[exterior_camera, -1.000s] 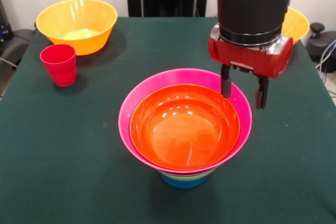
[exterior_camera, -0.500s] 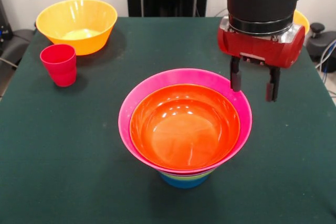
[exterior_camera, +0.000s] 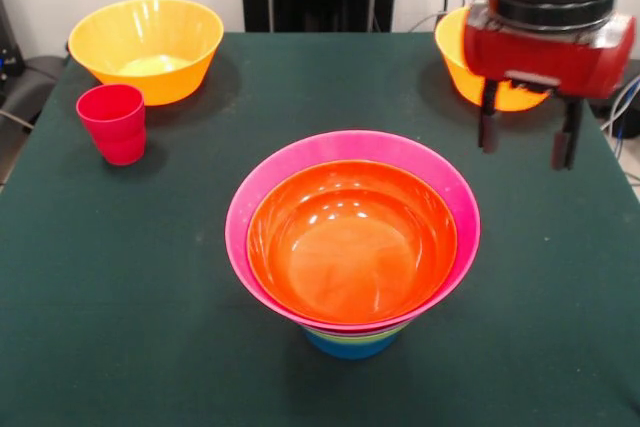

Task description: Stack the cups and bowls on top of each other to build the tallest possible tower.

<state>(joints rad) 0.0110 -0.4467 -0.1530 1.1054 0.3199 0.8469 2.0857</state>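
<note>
Overhead at the upper right of the frame, the red and black arm (exterior_camera: 553,7) comes straight down, its wrist vertical and its red head level. Below it the tool (exterior_camera: 528,134) hangs with its two dark fingers (exterior_camera: 488,127) set wide apart and pointing down, holding nothing and touching nothing, raised clear of the bench (exterior_camera: 130,277). Just behind the left finger sits a yellow-orange bowl (exterior_camera: 462,65), partly covered by the red head.

At the middle of the frame stands the tower (exterior_camera: 352,242): a wide orange bowl (exterior_camera: 352,239) nested in a large pink bowl (exterior_camera: 260,202), with a green rim and a small blue base (exterior_camera: 350,345) showing beneath.

At the upper left a second large yellow-orange bowl (exterior_camera: 146,47) sits upright, and the red cup (exterior_camera: 112,123) stands just below and left of it, apart from it.

The bench is covered in dark green cloth; behind it are a pale wall and a black stand.
</note>
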